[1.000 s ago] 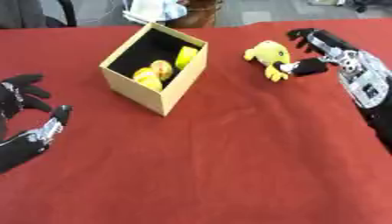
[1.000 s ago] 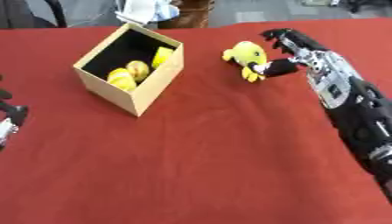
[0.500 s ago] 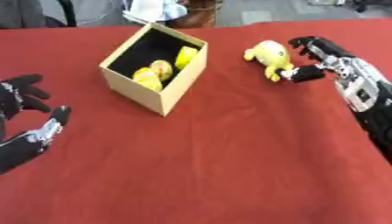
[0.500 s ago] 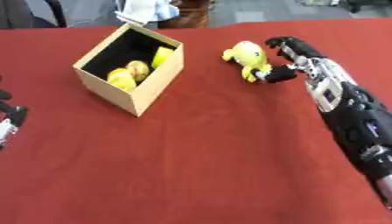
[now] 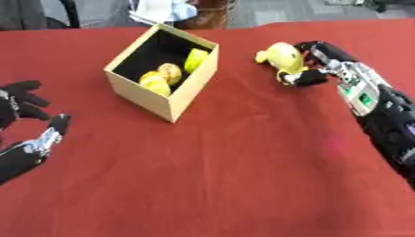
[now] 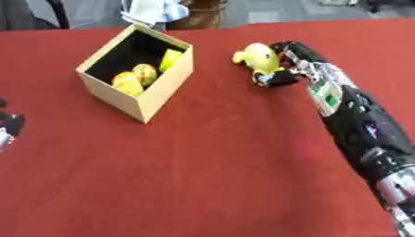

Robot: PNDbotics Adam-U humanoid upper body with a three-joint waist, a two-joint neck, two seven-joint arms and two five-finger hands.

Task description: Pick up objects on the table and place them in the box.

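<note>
A yellow soft toy point(image 5: 281, 55) lies on the red table, to the right of an open cardboard box point(image 5: 142, 96). Several yellow things point(image 5: 168, 74) lie inside the box. My right hand point(image 5: 330, 66) reaches in from the right and is against the toy, fingers curled behind its far side and thumb tucked under its near end. At the lower left edge my left hand point(image 5: 22, 100) rests idle, fingers up and relaxed, holding nothing.
The red cloth point(image 5: 227, 176) covers the whole table. Beyond its far edge a white and blue cloth point(image 5: 162, 9) lies beside a brown object point(image 6: 203, 9). My right forearm point(image 6: 361, 134) stretches along the table's right side.
My right hand has moved down beside the yellow toy and its fingers and thumb have closed a little. The left hand and the box have stayed put.
</note>
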